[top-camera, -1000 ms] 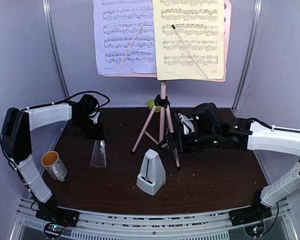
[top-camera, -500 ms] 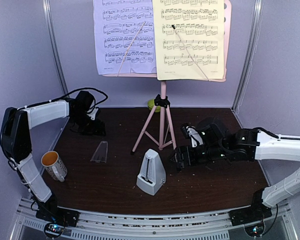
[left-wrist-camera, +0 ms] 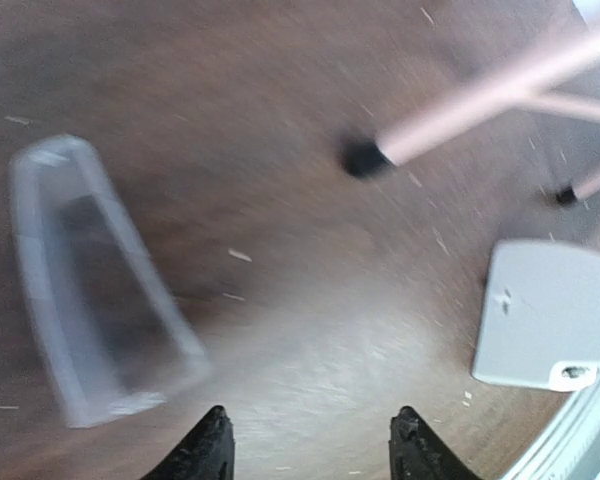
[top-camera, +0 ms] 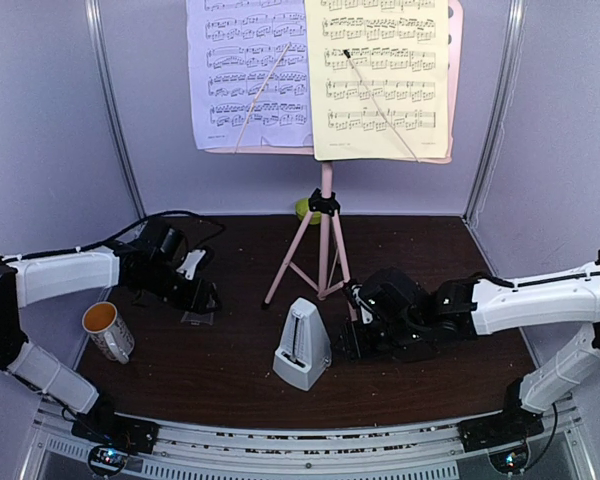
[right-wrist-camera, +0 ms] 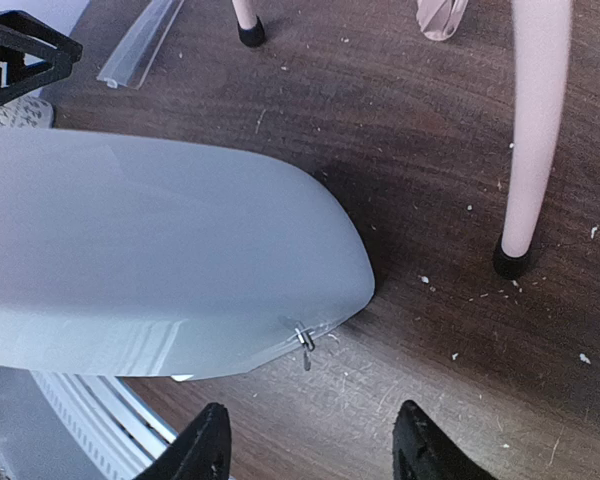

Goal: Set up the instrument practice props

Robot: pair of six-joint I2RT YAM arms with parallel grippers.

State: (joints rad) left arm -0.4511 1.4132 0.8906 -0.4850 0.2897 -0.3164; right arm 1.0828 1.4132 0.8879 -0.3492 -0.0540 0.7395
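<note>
A pink tripod music stand (top-camera: pixel 325 240) stands at the centre back of a dark brown table (top-camera: pixel 430 385). Its desk, at the top of the overhead frame, carries a lavender sheet-music page (top-camera: pixel 248 75) on the left and a pale-yellow sheet-music page (top-camera: pixel 380 80) on the right. A small grey pyramid metronome (top-camera: pixel 302 345) sits upright at lower centre, in front of the stand's legs. Its clear plastic cover (left-wrist-camera: pixel 90 290) lies flat on the wood to the left, well apart from it. The left gripper (left-wrist-camera: pixel 310 445) hangs low just beside the cover, its fingers spread wide and holding nothing. The right gripper (right-wrist-camera: pixel 310 445), to the right of the metronome, is likewise parted and empty; the grey body fills the left of its wrist view, just ahead of the fingertips. A white mug with orange inside (top-camera: pixel 108 330) sits near the table's left edge. A small lime-green bowl (top-camera: pixel 302 208) peeks out behind the stand's pole.
</note>
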